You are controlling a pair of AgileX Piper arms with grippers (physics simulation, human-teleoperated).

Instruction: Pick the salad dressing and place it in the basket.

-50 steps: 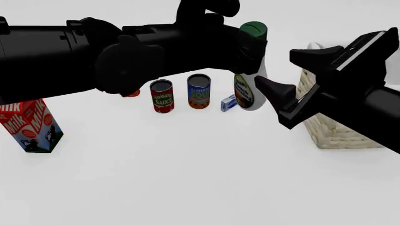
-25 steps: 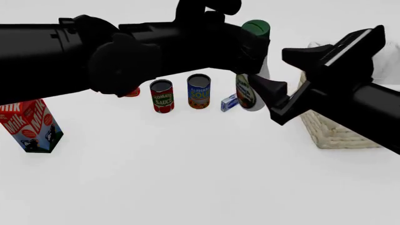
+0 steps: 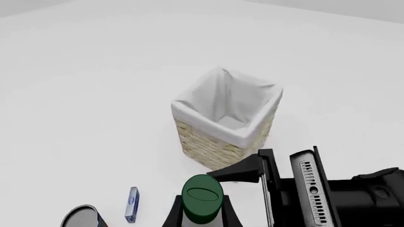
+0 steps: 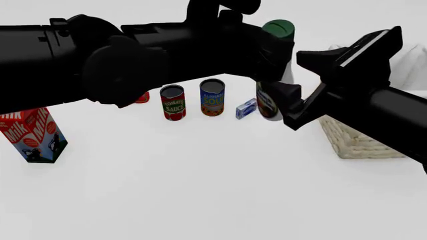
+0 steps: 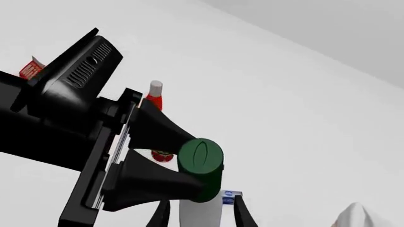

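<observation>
The salad dressing (image 4: 267,102), a white bottle with a dark green cap (image 4: 278,28), is held up in the air to the right of the cans. My left gripper (image 4: 270,50) is shut on its cap; in the right wrist view its fingers (image 5: 158,135) pinch the cap (image 5: 200,158). My right gripper (image 4: 285,71) is open, and its fingertips straddle the bottle's white body (image 5: 202,208) without touching it. The basket (image 4: 360,142) sits to the right, partly behind the right arm. The left wrist view shows the basket's woven wall (image 3: 218,142) and white liner beyond the cap (image 3: 202,205).
A milk carton (image 4: 33,135) stands at the far left. A tomato sauce can (image 4: 173,102), a blue soup can (image 4: 212,97) and a small blue box (image 4: 245,108) line up left of the bottle. A red-orange bottle (image 5: 153,92) stands farther back.
The left gripper and the bottle have shifted a little to the right, toward the basket. The right gripper has moved left and closer around the bottle.
</observation>
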